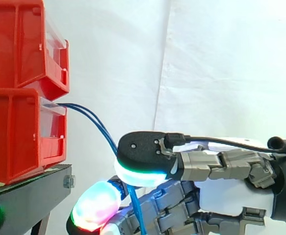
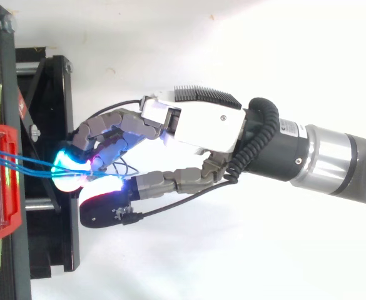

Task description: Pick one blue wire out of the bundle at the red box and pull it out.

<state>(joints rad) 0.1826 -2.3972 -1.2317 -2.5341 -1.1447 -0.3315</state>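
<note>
Here the hand [image 2: 195, 128] pinches the blue wires [image 1: 96, 121] between curled fingers [image 1: 143, 152], the red box [image 1: 20, 132] and black stand [image 1: 30, 196] just beyond them.

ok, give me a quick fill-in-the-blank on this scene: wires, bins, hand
The wires are ___ in colour. They come out of the ___ bin of the stack. In the side view, the hand comes in from the ___. The stand under the bins is ___.
Missing: blue; lower; right; black.
</note>
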